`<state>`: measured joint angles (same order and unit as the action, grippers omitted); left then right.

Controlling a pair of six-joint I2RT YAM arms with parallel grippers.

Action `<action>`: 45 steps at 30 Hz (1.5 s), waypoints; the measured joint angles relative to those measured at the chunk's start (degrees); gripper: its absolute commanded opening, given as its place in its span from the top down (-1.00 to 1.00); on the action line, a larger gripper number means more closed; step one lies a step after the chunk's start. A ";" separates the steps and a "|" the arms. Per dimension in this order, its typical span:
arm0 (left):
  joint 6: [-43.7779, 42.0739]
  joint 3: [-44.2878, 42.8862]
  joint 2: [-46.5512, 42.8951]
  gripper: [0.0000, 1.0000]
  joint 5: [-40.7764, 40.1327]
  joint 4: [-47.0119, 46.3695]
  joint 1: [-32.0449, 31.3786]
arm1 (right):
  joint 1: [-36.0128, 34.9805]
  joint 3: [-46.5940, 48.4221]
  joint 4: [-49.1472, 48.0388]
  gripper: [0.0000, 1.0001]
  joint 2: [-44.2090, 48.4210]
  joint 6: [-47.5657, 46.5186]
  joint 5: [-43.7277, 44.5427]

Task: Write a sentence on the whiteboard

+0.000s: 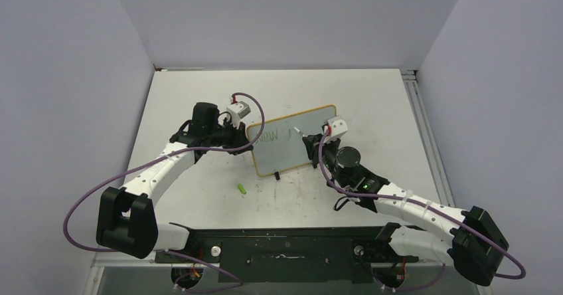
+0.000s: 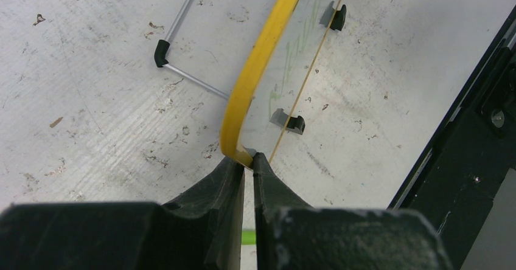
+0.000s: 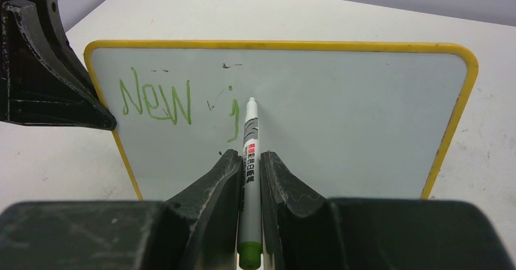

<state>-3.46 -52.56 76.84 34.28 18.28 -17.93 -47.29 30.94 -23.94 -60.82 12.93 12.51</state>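
Three views, and each gives something the others hold back. From above, the whiteboard (image 1: 292, 141) stands leaning back near the middle of the table (image 1: 199, 96). Its face is turned toward the arms. The left tool (image 1: 249, 145) is at its left edge and the right tool (image 1: 309, 141) is in front of its face. The writing is small and faint from there. A green cap (image 1: 242, 189) lies on the table, nearer than the board's left corner and apart from it.

The right wrist view makes the sentence (image 3: 157, 101) clear: "New" in thin green letters at the upper left, then a lone "j" to its right. It also shows the right tool clamped on a white marker (image 3: 251, 136). The marker's tip points at the board just right of the "j", but I cannot tell whether it touches.

The left wrist view looks along the board's edge. There the left tool's jaws are pinched together on the yellow frame (image 2: 255, 69) at a rounded corner. Only this view shows the wire stand (image 2: 182, 45) behind the board; it also shows the two black feet (image 2: 295, 123) under its front edge.

The table is white, scuffed and speckled with small dark marks. Plain pale walls (image 1: 285, 16) close it in on the left, far and right sides.
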 measured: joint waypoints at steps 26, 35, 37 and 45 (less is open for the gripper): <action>0.00 -0.22 0.00 1.00 -0.96 0.26 -0.26 | 0.00 0.00 -1.40 0.89 -1.99 0.17 0.46; 0.00 -0.24 0.00 1.00 -1.07 0.26 -0.28 | -0.02 0.00 -1.38 0.89 -2.19 0.22 0.09; 0.00 -0.24 0.00 1.00 -1.09 0.26 -0.31 | -0.04 0.00 -1.33 0.89 -2.19 0.28 0.07; 0.00 -0.24 0.00 1.00 -1.07 0.26 -0.31 | -0.11 -0.09 -1.16 0.89 -2.19 0.92 0.09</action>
<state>-3.46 -52.80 76.84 33.21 18.55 -18.24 -47.40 30.85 -25.10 -63.00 13.85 12.60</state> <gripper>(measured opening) 0.073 0.158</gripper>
